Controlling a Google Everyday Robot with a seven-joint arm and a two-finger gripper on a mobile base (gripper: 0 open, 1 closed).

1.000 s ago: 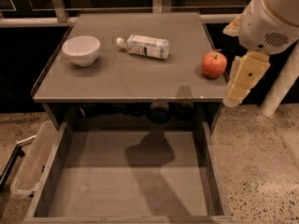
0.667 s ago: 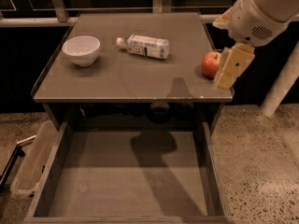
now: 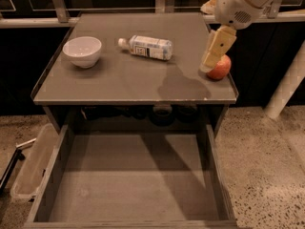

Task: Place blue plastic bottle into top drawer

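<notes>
The blue plastic bottle (image 3: 147,46) lies on its side on the grey tabletop (image 3: 128,80), white cap pointing left, near the back middle. The top drawer (image 3: 131,182) is pulled out below the tabletop, and nothing lies in it. My gripper (image 3: 215,54) hangs from the white arm at the upper right, above the table's right edge. It is right of the bottle and apart from it, and it overlaps the red apple (image 3: 221,68) in this view. It holds nothing.
A white bowl (image 3: 82,51) stands on the table's left side. A clear plastic bin (image 3: 33,163) sits on the floor left of the drawer. A white post (image 3: 286,89) stands at the right. A light grey railing runs behind the table.
My arm and gripper have moved left and toward the table's back, from beyond the table's right front corner to over the right edge by the apple. The bottle, bowl and drawer have not moved.
</notes>
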